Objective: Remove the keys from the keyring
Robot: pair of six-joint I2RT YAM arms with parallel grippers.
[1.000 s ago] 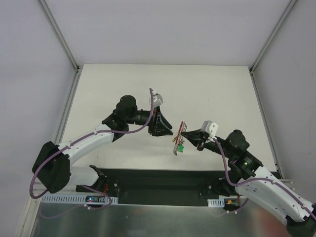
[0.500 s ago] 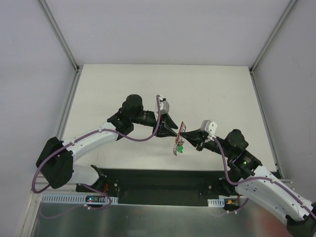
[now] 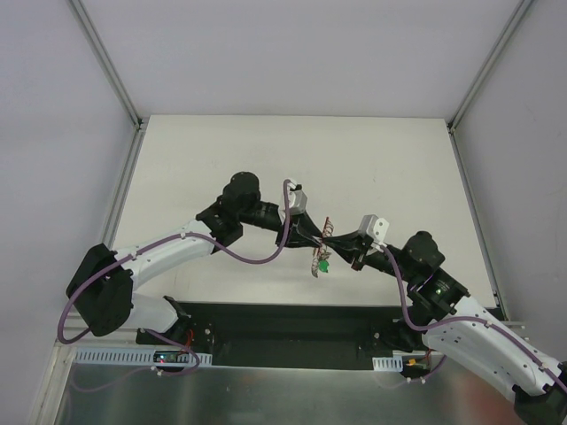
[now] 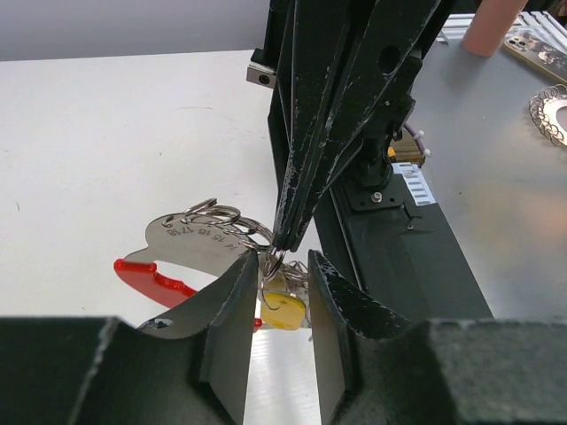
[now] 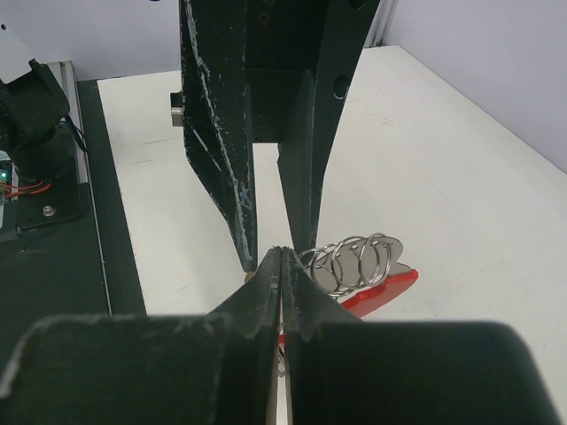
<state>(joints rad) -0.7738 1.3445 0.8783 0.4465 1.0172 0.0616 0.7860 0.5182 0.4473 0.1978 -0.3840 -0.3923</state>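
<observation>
You are bringing the left gripper (image 3: 309, 234) right in on the bunch: a second ago it was standing just to the left of it with its jaws partly open, and now its fingers (image 4: 232, 305) are straddling the bunch of silvery metal keys (image 3: 321, 257) with red, green and yellow plastic heads, the jaws narrower than before but still apart. From the left wrist you are looking at the yellow head (image 4: 285, 308) sitting in the gap between them, not pinched. Your right gripper (image 3: 333, 241) is staying where it was, clamped tight on the thin dark wire keyring (image 4: 275, 258), with the keys hanging from it between the two arms. The red head (image 4: 146, 270) and a flat silvery tag with stamped numbers (image 4: 190, 241) are fanning out to one side, and several small coiled rings (image 5: 354, 258) are showing beside the closed tips. The lowest key is hanging clear of the surface. All this is happening over a plain white tabletop (image 3: 221, 159), edged by aluminium rails (image 3: 106, 66) and pale grey walls, with a black base plate (image 3: 283, 323) running along the near edge.
</observation>
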